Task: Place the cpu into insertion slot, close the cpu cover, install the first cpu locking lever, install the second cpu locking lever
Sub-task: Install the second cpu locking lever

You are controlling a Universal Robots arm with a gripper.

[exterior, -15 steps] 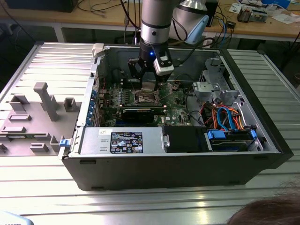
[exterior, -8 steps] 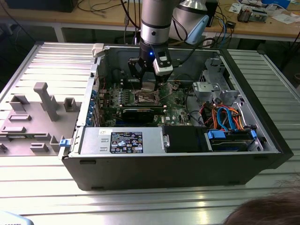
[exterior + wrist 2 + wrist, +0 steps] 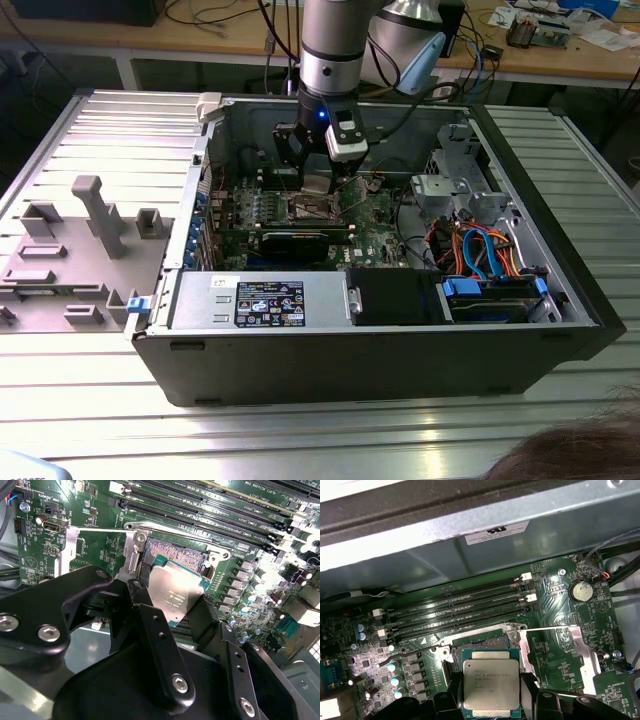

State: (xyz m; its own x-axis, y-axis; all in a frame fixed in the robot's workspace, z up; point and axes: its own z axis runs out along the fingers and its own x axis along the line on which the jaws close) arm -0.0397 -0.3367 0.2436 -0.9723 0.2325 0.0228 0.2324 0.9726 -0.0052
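Second wrist view, nearest first: gripper [image 3: 175, 611] clenched on the cpu [image 3: 176, 594], black fingers [image 3: 150, 625] pressing two opposite edges, silver top up and tilted a little. Same grasp in the first wrist view: gripper [image 3: 491, 697], cpu [image 3: 490, 684], green edge showing round the metal lid.

Just beyond and below the chip, the insertion slot [image 3: 175, 554], uncovered, contact field bare. Seen again in the first wrist view, insertion slot [image 3: 482, 642] partly overlapped by the chip's far edge. Judged as hovering over the slot, not yet seated.

Beside the slot, the cpu cover [image 3: 70, 550] standing open to one side, green board showing through its window; same cpu cover [image 3: 551, 630] clear of the drop path. Farther off, the memory slots [image 3: 455, 605], then the case wall [image 3: 470, 555].

For a clean placement:
- Level the chip before lowering.
- Square its edges to the slot rim and centre it.
- Come down straight and gently, with no sliding across the contacts.
- Release only once flat.

Exterior view, farthest: gripper [image 3: 320, 185] deep inside the computer case [image 3: 400, 350], over the board.
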